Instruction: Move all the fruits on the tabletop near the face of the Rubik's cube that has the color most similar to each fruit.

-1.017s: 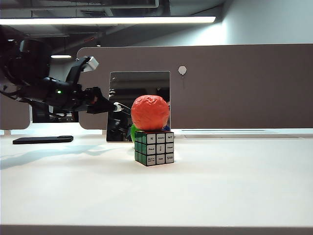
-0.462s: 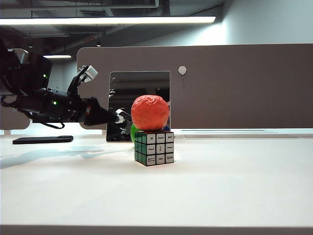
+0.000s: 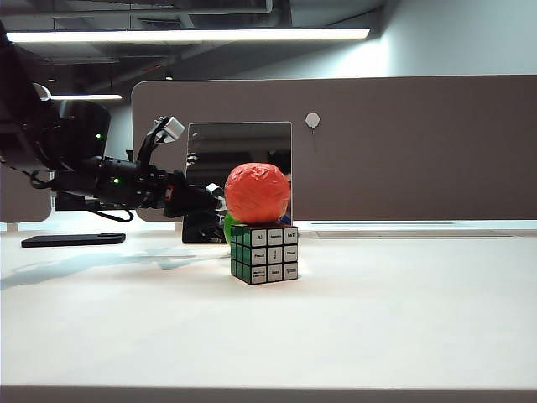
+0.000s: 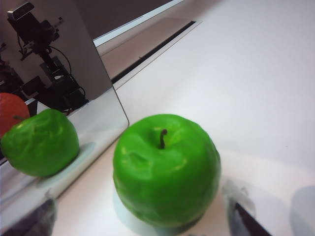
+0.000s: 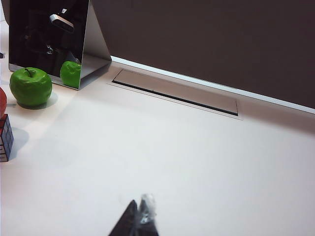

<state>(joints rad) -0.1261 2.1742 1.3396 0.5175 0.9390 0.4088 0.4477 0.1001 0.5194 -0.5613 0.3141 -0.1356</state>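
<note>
The Rubik's cube [image 3: 265, 253] stands mid-table, green face to the left and white printed face toward the camera. The orange-red wrinkled fruit [image 3: 258, 193] appears to sit on top of it. Behind the cube a sliver of the green apple [image 3: 227, 225] shows. In the left wrist view the apple [image 4: 166, 169] stands upright between the wide-apart fingers of my open left gripper [image 4: 140, 209], neither finger touching it. The right wrist view shows the apple [image 5: 30, 86] beside the cube [image 5: 5, 138]. My right gripper [image 5: 141, 216] is shut and empty, far from them over bare tabletop [image 5: 197, 162].
A mirror [image 3: 239, 180] stands in front of the grey partition just behind the apple and reflects it [image 4: 39, 142]. A dark phone [image 3: 74, 239] lies at the far left. A cable slot [image 5: 174, 93] runs along the table's back edge.
My left arm has reached further right, bringing its gripper in behind the cube toward the apple. The cube, both fruits and the right gripper have not moved.
</note>
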